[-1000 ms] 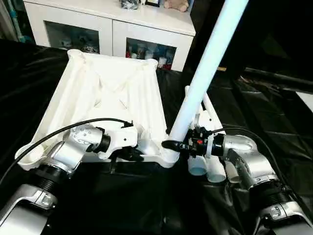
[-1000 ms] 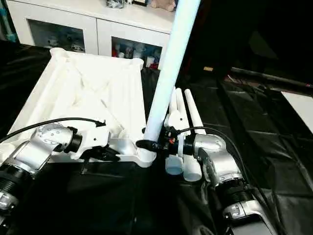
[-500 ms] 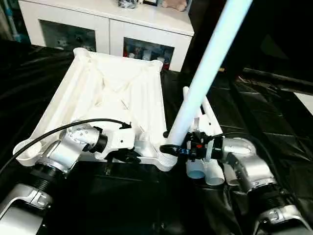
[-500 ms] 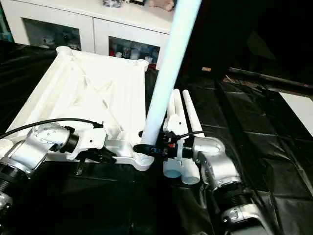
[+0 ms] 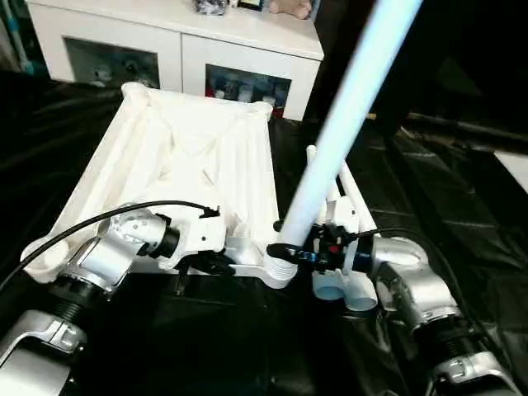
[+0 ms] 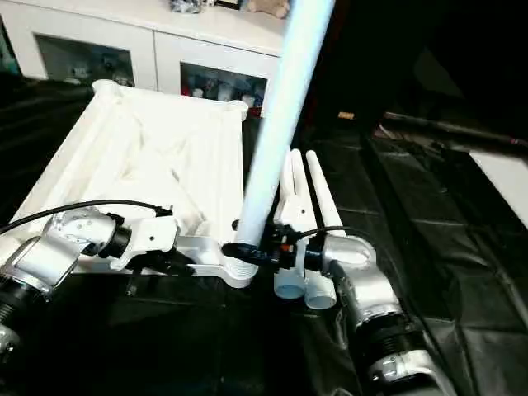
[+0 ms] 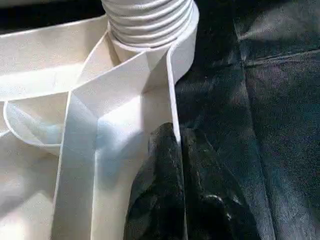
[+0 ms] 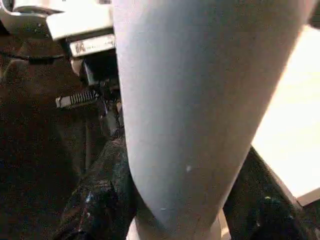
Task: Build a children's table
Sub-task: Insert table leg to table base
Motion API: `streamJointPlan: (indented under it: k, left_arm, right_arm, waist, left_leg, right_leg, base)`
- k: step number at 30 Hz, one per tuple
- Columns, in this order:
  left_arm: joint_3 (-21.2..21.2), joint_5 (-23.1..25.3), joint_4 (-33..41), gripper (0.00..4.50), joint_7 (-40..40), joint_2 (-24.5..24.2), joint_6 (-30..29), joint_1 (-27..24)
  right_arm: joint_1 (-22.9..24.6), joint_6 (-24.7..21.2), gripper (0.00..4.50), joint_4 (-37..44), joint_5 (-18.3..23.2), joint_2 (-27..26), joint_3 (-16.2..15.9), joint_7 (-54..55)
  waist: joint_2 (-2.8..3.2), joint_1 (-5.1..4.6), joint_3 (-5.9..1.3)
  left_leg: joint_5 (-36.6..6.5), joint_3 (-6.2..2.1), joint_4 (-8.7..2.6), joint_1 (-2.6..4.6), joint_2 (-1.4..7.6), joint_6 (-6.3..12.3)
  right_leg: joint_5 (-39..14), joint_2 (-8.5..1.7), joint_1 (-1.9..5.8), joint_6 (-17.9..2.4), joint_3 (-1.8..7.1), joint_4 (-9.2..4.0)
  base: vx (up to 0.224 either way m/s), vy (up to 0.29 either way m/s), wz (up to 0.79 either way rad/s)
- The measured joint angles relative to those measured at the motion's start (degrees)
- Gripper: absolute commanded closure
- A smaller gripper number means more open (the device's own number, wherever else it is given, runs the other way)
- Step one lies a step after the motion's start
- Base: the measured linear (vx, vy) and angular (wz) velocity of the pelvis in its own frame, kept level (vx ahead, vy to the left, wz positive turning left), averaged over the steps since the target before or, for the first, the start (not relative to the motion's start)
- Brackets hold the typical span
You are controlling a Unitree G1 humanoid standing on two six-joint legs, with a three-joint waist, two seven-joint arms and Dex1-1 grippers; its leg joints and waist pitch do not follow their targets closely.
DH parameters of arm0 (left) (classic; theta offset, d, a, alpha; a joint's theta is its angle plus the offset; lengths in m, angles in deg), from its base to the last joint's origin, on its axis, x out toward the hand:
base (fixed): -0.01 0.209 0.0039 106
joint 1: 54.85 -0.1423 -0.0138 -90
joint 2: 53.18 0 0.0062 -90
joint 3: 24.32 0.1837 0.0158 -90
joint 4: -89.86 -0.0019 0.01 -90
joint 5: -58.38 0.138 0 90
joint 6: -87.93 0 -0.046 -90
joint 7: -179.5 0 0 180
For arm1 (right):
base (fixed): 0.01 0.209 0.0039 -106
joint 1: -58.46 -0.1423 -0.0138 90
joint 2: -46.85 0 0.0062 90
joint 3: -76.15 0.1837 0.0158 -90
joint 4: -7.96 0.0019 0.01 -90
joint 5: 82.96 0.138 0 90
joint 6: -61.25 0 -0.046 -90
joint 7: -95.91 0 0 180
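The children's table top (image 5: pixel 190 165) lies upside down, ribbed underside up, on the black cover. My left gripper (image 5: pixel 216 262) is shut on its near rim; the left wrist view has both black fingers (image 7: pixel 162 165) pinching the thin rim wall just short of the corner socket (image 7: pixel 182 45). A long white leg (image 5: pixel 346 124) stands tilted in the near right corner socket (image 5: pixel 280 271), its threaded end (image 7: pixel 150 20) at the socket's mouth. My right gripper (image 5: pixel 289 252) is shut around this leg's base, a finger (image 8: pixel 100 200) on each side of the tube (image 8: pixel 200 100).
Three loose white legs (image 6: pixel 318 194) lie side by side on the black cover right of the table top, under my right wrist. A white cabinet with glass doors (image 5: pixel 181 49) stands behind. A black cable (image 5: pixel 99 221) loops over my left forearm.
The whole view has shifted a little. Both grips hold as before, and the leg stays in the corner socket at about the same tilt.
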Motion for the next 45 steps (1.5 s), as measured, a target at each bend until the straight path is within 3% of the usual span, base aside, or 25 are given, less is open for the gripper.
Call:
streamJointPlan:
  k: [4, 6, 17, 22, 28, 31, 33, 35, 36, 37, 38, 39, 40, 41, 42, 43, 44, 45]
  left_arm:
    - [0.0, 0.0, -0.6, 4.50, 0.0, -0.2, 0.3, 0.0]
    - [0.1, 0.0, -0.8, 4.50, 0.0, -0.2, 0.3, 0.0]
    - [0.0, -0.1, -0.8, 4.50, -0.2, -0.1, -0.3, -0.1]
    - [-1.3, 1.2, -0.7, 4.50, -4.7, 0.3, -4.9, -0.4]
    - [-3.0, 1.7, 1.7, 4.50, -9.5, 2.2, -13.1, -0.9]
    - [-3.7, 2.1, 4.0, 4.50, -12.2, 2.9, -18.2, -1.8]
    - [-5.0, 2.8, 7.1, 4.50, -15.4, 4.2, -23.9, -3.0]
    - [-5.5, 3.8, 9.7, 4.50, -18.1, 5.4, -28.6, -3.5]
    - [-5.9, 4.0, 11.1, 4.50, -19.5, 6.4, -30.6, -4.0]
    - [-6.3, 4.5, 12.3, 4.50, -21.5, 7.6, -32.8, -4.6]
    - [-6.7, 5.6, 13.5, 4.50, -24.7, 9.7, -35.4, -5.1]
    - [-6.8, 6.3, 14.2, 4.50, -26.4, 10.4, -36.6, -5.3]
    - [-6.8, 6.3, 15.2, 4.50, -27.2, 11.6, -37.5, -5.8]
    - [-6.9, 6.4, 17.2, 4.50, -28.4, 12.7, -38.9, -7.0]
    - [-6.8, 6.2, 18.2, 4.50, -29.1, 13.8, -39.9, -7.3]
    - [-6.7, 6.2, 19.2, 4.50, -30.0, 15.0, -40.8, -7.1]
    - [-6.7, 6.1, 19.6, 4.50, -30.9, 15.8, -41.4, -7.2]
    - [-6.7, 6.1, 19.7, 4.50, -31.8, 16.3, -41.8, -7.2]
  right_arm:
    - [0.1, 0.6, 2.66, 0.0, 0.0, -0.9, 0.0, 0.8]
    - [0.1, 0.7, 2.66, 0.0, 0.0, -1.0, 0.0, 0.9]
    - [-0.3, 1.1, 2.66, -0.5, -0.2, -1.0, -0.2, 1.5]
    - [-3.4, 2.6, 2.66, -5.4, -2.3, -4.4, 0.0, 10.6]
    - [-5.6, 2.7, 2.66, -10.0, -2.9, -8.3, 1.5, 21.9]
    - [-7.5, 3.0, 2.66, -12.6, -3.4, -10.8, 2.4, 27.0]
    - [-10.2, 3.4, 2.66, -16.3, -3.8, -13.3, 3.2, 32.4]
    - [-12.4, 3.7, 2.66, -19.5, -4.1, -14.9, 3.5, 37.4]
    - [-13.5, 4.0, 2.66, -20.8, -4.3, -15.8, 3.8, 39.4]
    - [-14.6, 4.4, 2.66, -22.2, -4.6, -16.8, 4.3, 42.1]
    - [-15.8, 4.9, 2.66, -24.1, -4.8, -18.0, 5.4, 46.0]
    - [-16.4, 5.1, 2.66, -25.0, -5.0, -18.4, 5.7, 48.1]
    - [-17.2, 5.2, 2.66, -25.8, -4.9, -18.9, 6.2, 50.0]
    - [-18.2, 5.2, 2.66, -27.3, -5.0, -19.3, 6.3, 52.6]
    - [-18.6, 5.4, 2.66, -27.6, -5.0, -19.2, 6.7, 53.9]
    - [-19.1, 5.6, 2.66, -27.7, -5.1, -19.2, 7.3, 55.3]
    - [-19.6, 5.9, 2.66, -28.3, -5.5, -19.6, 7.5, 56.0]
    - [-20.2, 6.0, 2.66, -29.3, -6.0, -19.7, 7.6, 56.8]
  waist:
    - [1.78, -0.06, -0.02]
    - [2.15, -0.06, -0.04]
    - [1.94, -0.04, -0.05]
    - [1.59, -1.15, 0.09]
    - [1.49, -2.46, 0.28]
    - [1.57, -3.01, 0.34]
    - [1.97, -3.75, 0.59]
    - [2.71, -4.40, 1.07]
    - [2.84, -4.40, 1.16]
    - [2.91, -4.26, 1.21]
    - [2.64, -3.79, 1.23]
    - [1.78, -3.09, 1.38]
    - [1.01, -2.51, 1.59]
    - [1.59, -0.91, 1.93]
    - [3.10, -0.67, 1.94]
    - [3.38, -0.82, 2.25]
    - [3.02, -0.98, 2.44]
    - [3.07, -1.00, 2.49]
  left_leg:
    - [0.0, -0.07, -0.13, -0.07, 0.01, -0.01]
    - [0.0, -0.06, -0.26, -0.03, 0.01, -0.01]
    - [0.0, -0.02, -0.44, 0.03, -0.01, -0.01]
    - [0.0, -0.13, -0.51, 0.66, -0.01, -0.02]
    - [-0.1, -2.29, -0.68, 0.64, -0.44, -0.13]
    - [-0.1, -2.77, -0.70, 0.75, -0.79, -0.12]
    - [-0.1, -3.23, -0.71, 0.89, -0.92, -0.19]
    - [-0.2, -3.98, -0.84, 0.82, -0.90, -0.25]
    - [-0.2, -4.05, -1.24, 0.62, -0.89, -0.25]
    - [-0.2, -4.06, -1.52, 0.67, -0.89, -0.26]
    - [-0.2, -3.31, -1.68, 0.75, -0.89, -0.26]
    - [-0.3, -2.47, -1.68, 1.46, -1.05, -0.40]
    - [-2.0, -2.25, -0.23, 1.82, -1.12, -0.59]
    - [-4.3, -3.47, 2.72, 2.30, -1.00, 0.53]
    - [-4.3, -5.22, 2.73, 2.78, -1.11, 0.51]
    - [-3.8, -5.10, 1.62, 2.96, -1.17, -1.08]
    - [-3.8, -4.42, 0.82, 2.94, -1.16, -1.06]
    - [-3.8, -3.92, 0.32, 2.98, -1.07, -1.05]
  right_leg:
    - [0.1, 0.06, 0.05, -0.2, 0.00, 0.02]
    - [0.1, 0.07, 0.03, -0.2, -0.01, 0.02]
    - [0.1, 0.10, -0.04, -0.2, 0.03, -0.05]
    - [-0.1, 0.05, -0.14, 0.1, -0.04, -0.05]
    - [-0.4, -0.10, -0.06, 0.1, -1.45, -1.74]
    - [-0.4, -0.10, -0.09, 0.1, -1.43, -2.07]
    - [-0.5, -0.11, -0.05, -0.2, -1.67, -2.47]
    - [-0.9, -0.16, 0.19, -0.5, -2.72, -3.08]
    - [-1.3, -0.20, 0.47, -0.9, -3.02, -2.92]
    - [-2.4, -0.20, 0.28, -1.4, -3.09, -1.89]
    - [-4.4, -0.31, 0.04, -2.3, -2.20, 0.78]
    - [-4.8, -0.36, -1.14, -2.0, -1.08, 1.21]
    - [-4.8, -0.50, -1.28, -1.9, -0.99, 1.27]
    - [-4.8, -0.92, -1.48, -1.9, -1.75, 1.24]
    - [-4.7, -0.88, -0.95, -1.7, -3.34, 0.73]
    - [-4.7, -0.87, -1.07, -1.8, -3.42, 0.32]
    - [-4.6, -0.83, -1.15, -1.9, -2.93, -0.07]
    - [-4.3, -0.80, -1.18, -2.2, -2.64, -0.49]
  base:
    - [0.000, 0.000, 0.00]
    - [0.000, 0.000, 0.00]
    - [0.000, 0.000, 0.00]
    - [-0.011, 0.001, -0.03]
    - [-0.053, 0.032, -0.22]
    - [0.000, 0.000, 0.00]
    - [-0.049, 0.035, -0.20]
    - [-0.077, 0.032, -0.21]
    - [-0.098, 0.028, -0.19]
    - [-0.105, -0.002, -0.12]
    - [-0.029, -0.065, 0.05]
    - [-0.029, -0.065, 0.05]
    - [0.037, -0.098, 0.00]
    - [0.097, -0.014, -0.38]
    - [0.097, -0.014, -0.38]
    - [0.000, 0.000, 0.00]
    - [-0.046, 0.001, 0.32]
    - [-0.046, 0.001, 0.32]
